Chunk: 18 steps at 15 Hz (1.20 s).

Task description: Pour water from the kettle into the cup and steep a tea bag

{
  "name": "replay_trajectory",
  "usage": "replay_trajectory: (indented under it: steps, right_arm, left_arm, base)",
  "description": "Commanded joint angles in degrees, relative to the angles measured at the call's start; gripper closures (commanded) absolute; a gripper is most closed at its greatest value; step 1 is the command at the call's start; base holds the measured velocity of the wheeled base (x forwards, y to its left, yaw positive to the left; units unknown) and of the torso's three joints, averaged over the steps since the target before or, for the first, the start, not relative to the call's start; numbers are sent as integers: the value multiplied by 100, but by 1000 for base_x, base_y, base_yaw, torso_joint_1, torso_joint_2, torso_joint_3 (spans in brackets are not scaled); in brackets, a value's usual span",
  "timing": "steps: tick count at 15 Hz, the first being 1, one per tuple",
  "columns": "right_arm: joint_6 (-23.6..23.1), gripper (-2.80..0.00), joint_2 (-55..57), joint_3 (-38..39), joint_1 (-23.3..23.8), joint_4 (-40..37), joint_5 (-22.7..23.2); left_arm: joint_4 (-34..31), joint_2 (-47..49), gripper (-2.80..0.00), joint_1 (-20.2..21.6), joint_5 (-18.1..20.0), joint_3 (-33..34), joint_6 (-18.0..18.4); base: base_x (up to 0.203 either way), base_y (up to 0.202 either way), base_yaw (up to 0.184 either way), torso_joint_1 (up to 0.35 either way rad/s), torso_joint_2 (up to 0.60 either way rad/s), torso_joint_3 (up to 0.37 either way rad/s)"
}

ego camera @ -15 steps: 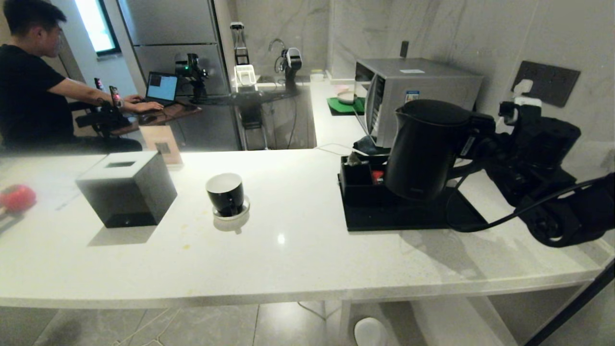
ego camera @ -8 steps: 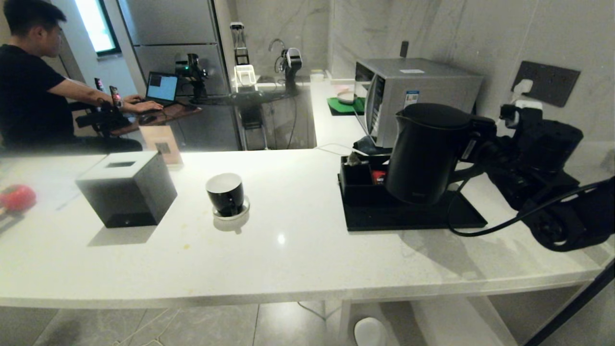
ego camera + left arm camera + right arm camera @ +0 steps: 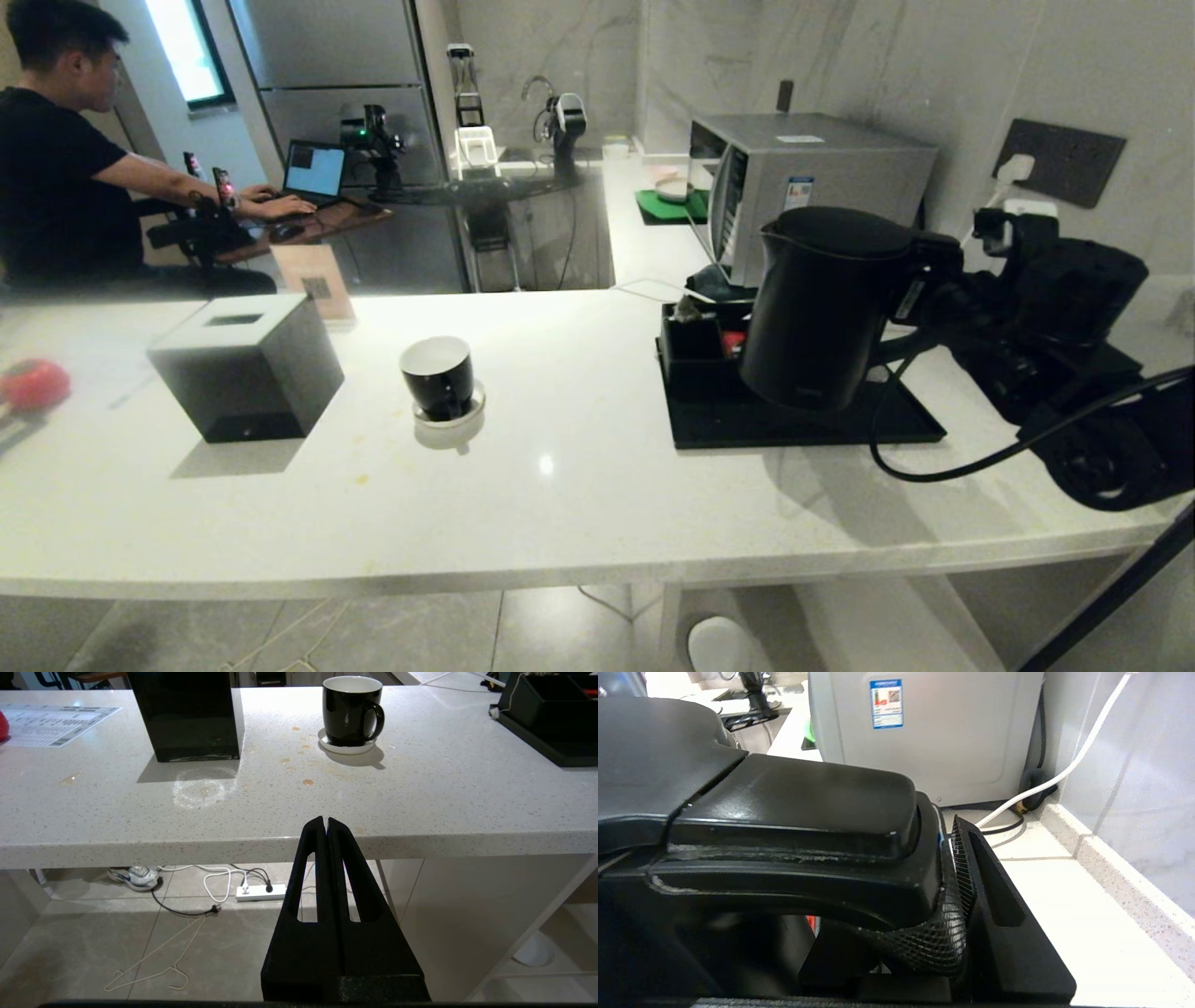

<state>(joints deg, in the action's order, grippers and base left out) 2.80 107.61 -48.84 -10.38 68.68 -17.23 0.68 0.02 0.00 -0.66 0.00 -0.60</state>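
The tall black kettle (image 3: pixel 822 308) hangs just over the black tray (image 3: pixel 709 425) at the right of the counter. My right gripper (image 3: pixel 920 280) is shut on its loop handle (image 3: pixel 794 812); one meshed finger (image 3: pixel 966 877) presses the handle's side, the other is hidden behind it. The black cup (image 3: pixel 437 375) with a white inside stands on its saucer (image 3: pixel 474 409) mid-counter, well left of the kettle. A small pale tea bag (image 3: pixel 689 313) sits in the tray's box. My left gripper (image 3: pixel 325 821) is parked shut below the counter's front edge, facing the cup (image 3: pixel 350 711).
A black cube tissue box (image 3: pixel 247 364) stands left of the cup, with a red object (image 3: pixel 33 383) at the far left. A microwave (image 3: pixel 812 177) is behind the tray. A person (image 3: pixel 56 168) sits at a desk at the back left.
My right arm has carried the kettle a little lower and nearer over the tray. The cup and my left gripper have not moved.
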Motion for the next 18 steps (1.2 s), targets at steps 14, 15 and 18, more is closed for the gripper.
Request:
replay_trajectory:
  steps: [14, 15, 18]
  right_arm:
    - [-8, 0, -285, 279, -245, 40, -18]
    - [-8, 0, -302, 288, -245, 40, -18]
    - [-8, 0, -311, 289, -245, 40, -18]
  left_arm:
    - [2, -2, 0, 0, -4, 0, -2]
    - [2, -2, 0, 0, -4, 0, -2]
    - [2, -2, 0, 0, -4, 0, -2]
  base:
    - [1, 6, 1, 0, 0, 0]
    - [3, 133, 6, 8, -2, -1]
    - [0, 189, 0, -1, -2, 5]
